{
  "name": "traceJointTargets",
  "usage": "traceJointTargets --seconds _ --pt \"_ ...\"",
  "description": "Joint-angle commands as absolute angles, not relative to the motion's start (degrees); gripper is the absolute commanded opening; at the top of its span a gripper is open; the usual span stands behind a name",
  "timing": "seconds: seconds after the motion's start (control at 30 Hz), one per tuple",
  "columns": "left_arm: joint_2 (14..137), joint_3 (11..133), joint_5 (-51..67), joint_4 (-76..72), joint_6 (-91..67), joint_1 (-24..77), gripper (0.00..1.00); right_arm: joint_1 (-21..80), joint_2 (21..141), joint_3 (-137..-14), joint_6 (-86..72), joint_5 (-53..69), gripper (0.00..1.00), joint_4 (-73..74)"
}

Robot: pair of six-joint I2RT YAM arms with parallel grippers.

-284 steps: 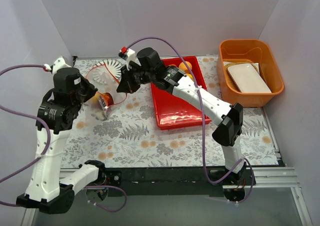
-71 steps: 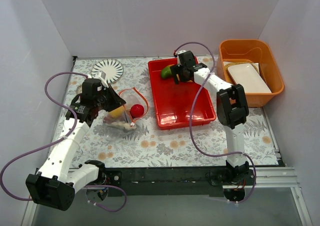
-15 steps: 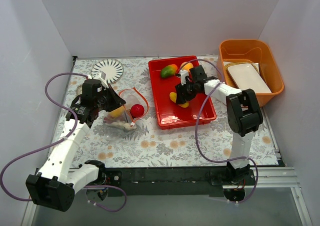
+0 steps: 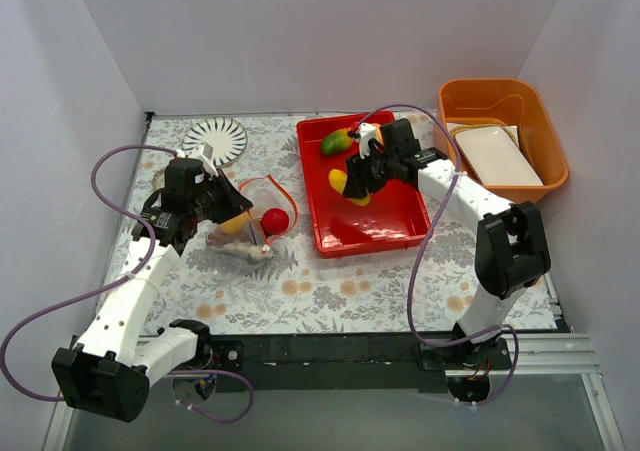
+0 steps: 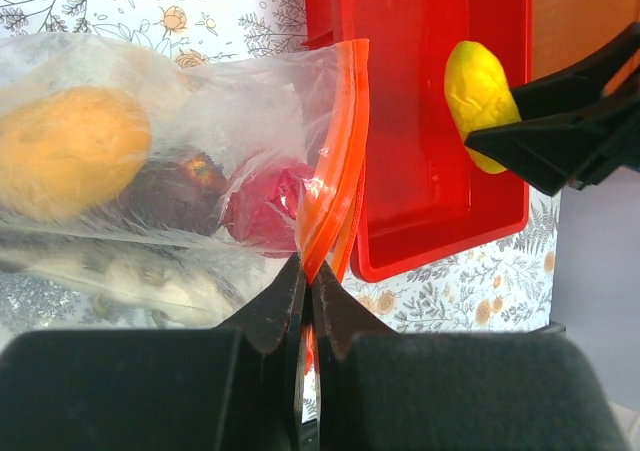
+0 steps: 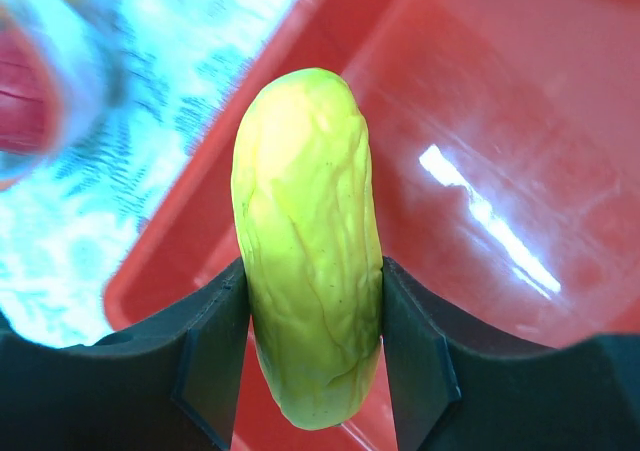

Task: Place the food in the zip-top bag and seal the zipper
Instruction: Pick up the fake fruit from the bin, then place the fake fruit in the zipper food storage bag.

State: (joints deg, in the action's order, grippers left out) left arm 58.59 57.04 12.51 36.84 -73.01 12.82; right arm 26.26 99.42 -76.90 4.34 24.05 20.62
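Left gripper (image 5: 306, 276): jaws pinched together on the zipper (image 5: 335, 141), so you hold the zip-top bag (image 5: 200, 91) mouth open | ahead of its fingers, bag contains orange fruit (image 5: 70, 151), dark plum (image 5: 175, 196), red apple (image 5: 265, 206) | Right gripper (image 6: 312, 271): clamped on yellow fruit (image 6: 305, 171), raised over red tray (image 6: 480, 121), likely for transfer | mango (image 4: 337, 141) lies in the tray near it.

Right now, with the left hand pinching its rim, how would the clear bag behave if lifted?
Probably floppy: the bag wrinkles around the fruit inside. Likely to sag from the orange strip, the only part the left hand pinches.
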Motion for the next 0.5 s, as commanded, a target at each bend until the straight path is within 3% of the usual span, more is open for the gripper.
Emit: traceJointTargets --seconds 0.0,0.47 --pt "57.8 57.0 13.8 35.9 -73.1 12.7 0.0 29.4 95.5 -82.3 2.5 26.4 0.2 22.2" --pt "58.9 57.7 14.4 35.9 -73.0 12.6 0.0 40.2 97.2 -89.8 0.4 28.0 0.22 23.6"
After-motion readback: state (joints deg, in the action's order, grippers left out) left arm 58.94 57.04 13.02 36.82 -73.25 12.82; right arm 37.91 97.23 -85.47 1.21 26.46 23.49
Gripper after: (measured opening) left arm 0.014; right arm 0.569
